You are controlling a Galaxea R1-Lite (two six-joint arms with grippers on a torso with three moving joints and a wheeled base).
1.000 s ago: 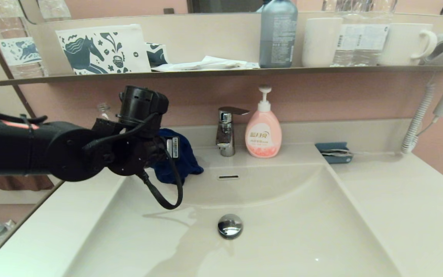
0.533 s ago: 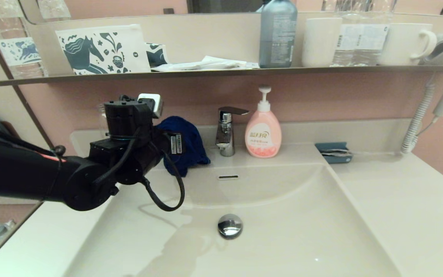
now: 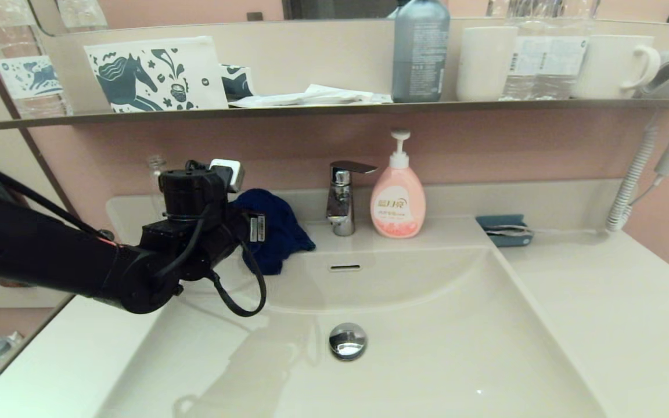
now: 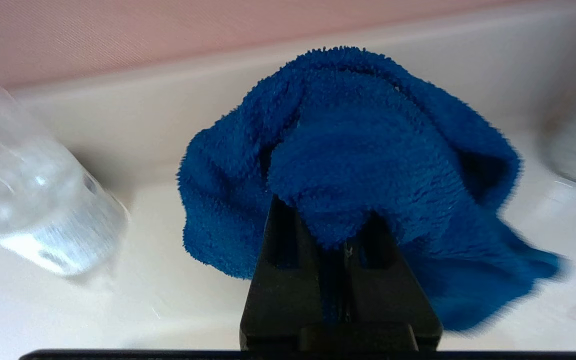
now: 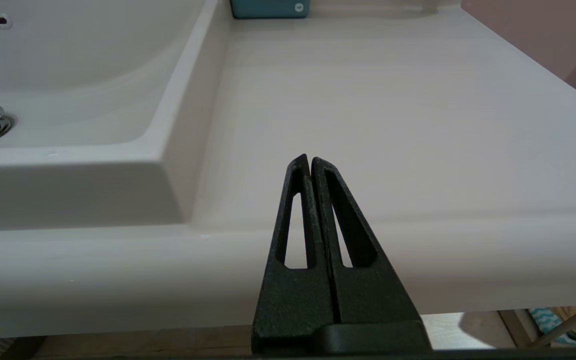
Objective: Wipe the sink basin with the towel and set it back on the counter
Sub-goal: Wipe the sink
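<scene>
Swung lower and further back toward the wall since a second ago, left gripper (image 3: 253, 229) now over the back-left corner of the counter (image 3: 137, 212), wrist turned only slightly. Clamped tight on the towel (image 3: 273, 229), as the left wrist view confirms: black fingers (image 4: 288, 260) pinched together with royal-blue terry bunched up over their tips. Carried along with it, towel still beside the tap, its lower part hanging out over the basin's rim; whether its lower folds already touch the ledge cannot be told. Just beside the cloth, a clear bottle (image 4: 33, 210), close enough to be knocked. Further right, chrome faucet (image 3: 343, 197), then pink soap bottle (image 3: 398, 197), both standing clear of the arm. Below them, sink basin (image 3: 427, 325) bare, drain plug (image 3: 347, 341) uncovered. Judging from this, wiping done and the return step under way: only lowering and letting go left. Far right, parked at the front edge of the vanity and showing only in its own wrist view, right gripper (image 5: 311, 162), fingers pressed together on nothing.
</scene>
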